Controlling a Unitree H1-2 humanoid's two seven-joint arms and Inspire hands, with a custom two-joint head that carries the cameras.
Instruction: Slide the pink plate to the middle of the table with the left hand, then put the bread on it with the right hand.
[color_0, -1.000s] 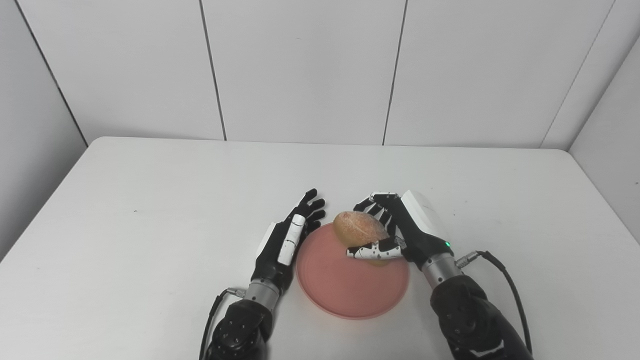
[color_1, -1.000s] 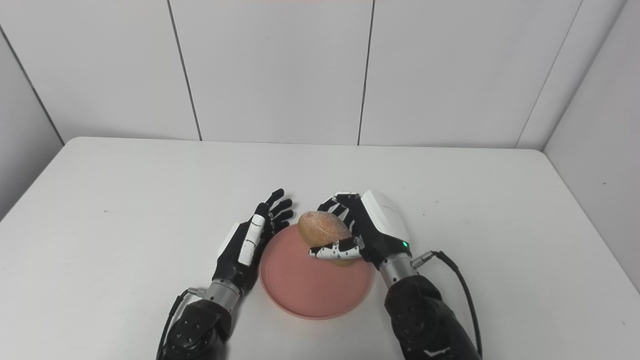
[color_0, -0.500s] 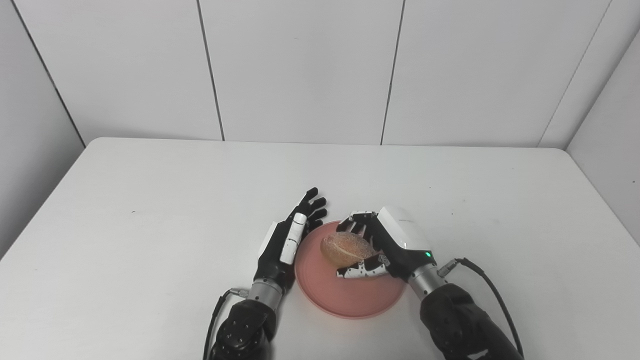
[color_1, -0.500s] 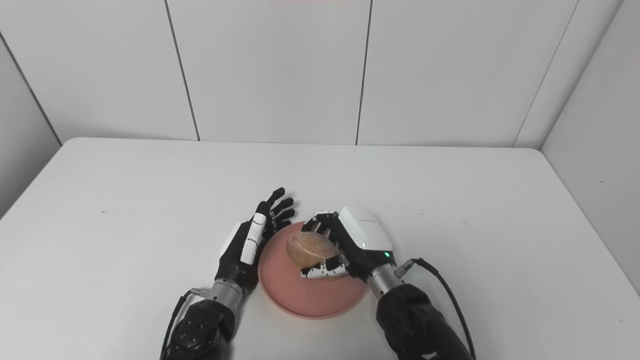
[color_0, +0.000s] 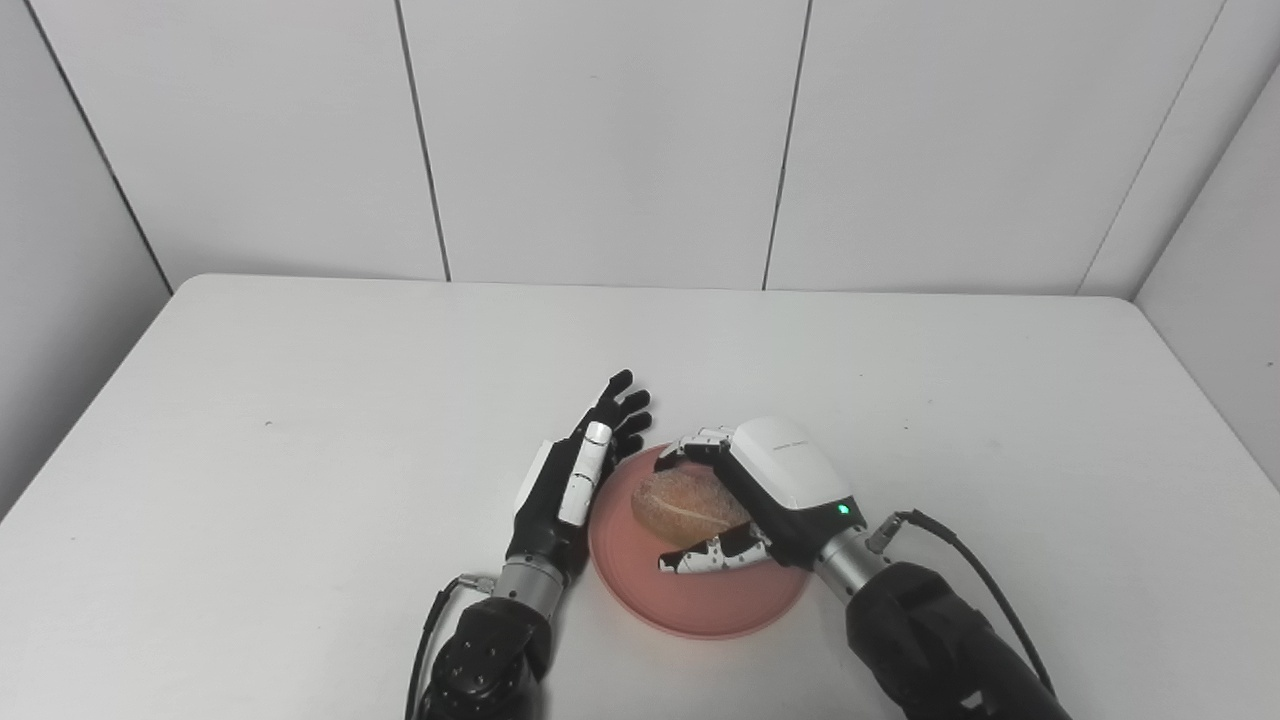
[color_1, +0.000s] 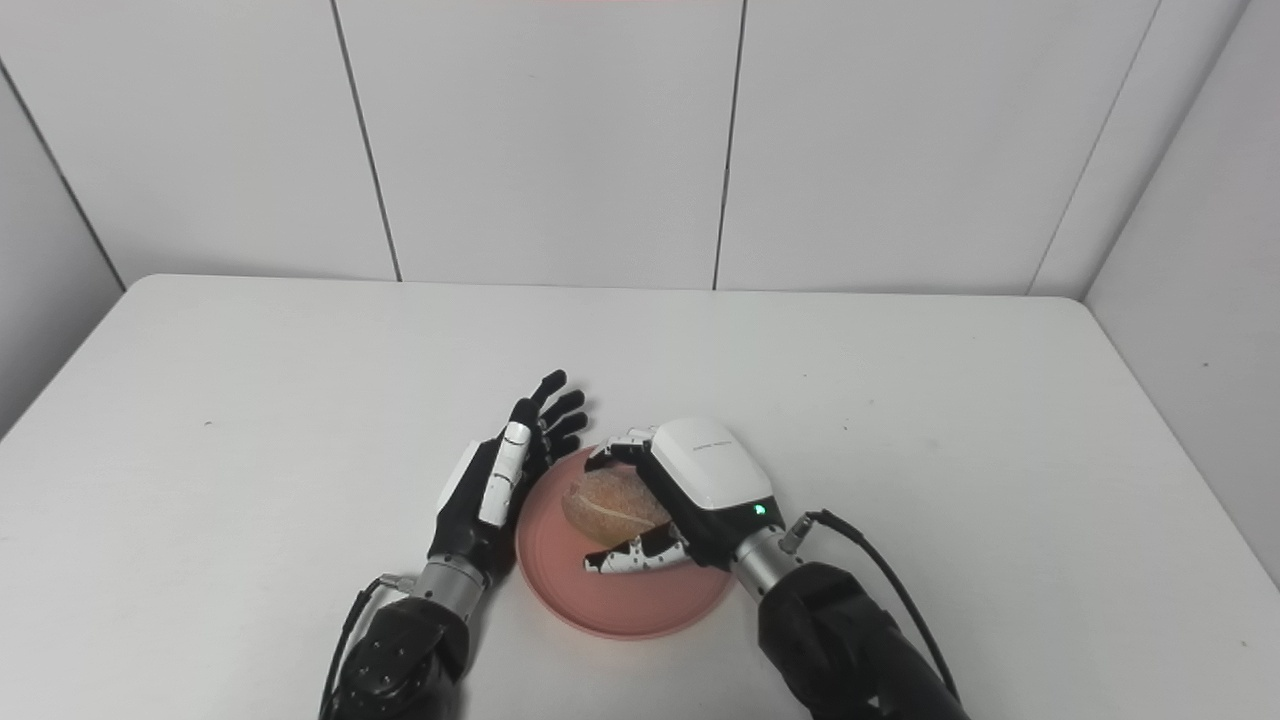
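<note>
- Pink plate (color_0: 700, 608): plain salmon pink.
- Bread (color_0: 680, 503): golden brown with a pale seam.
- Right hand (color_0: 760, 500): white back, black fingers, speckled thumb, green light.
- Left hand (color_0: 572, 480): black with white.
- Table (color_0: 300, 400): white.

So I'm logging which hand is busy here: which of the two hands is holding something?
The right hand, curled around the bread over the pink plate. The left hand holds nothing, its fingers straight beside the plate's left rim.
</note>
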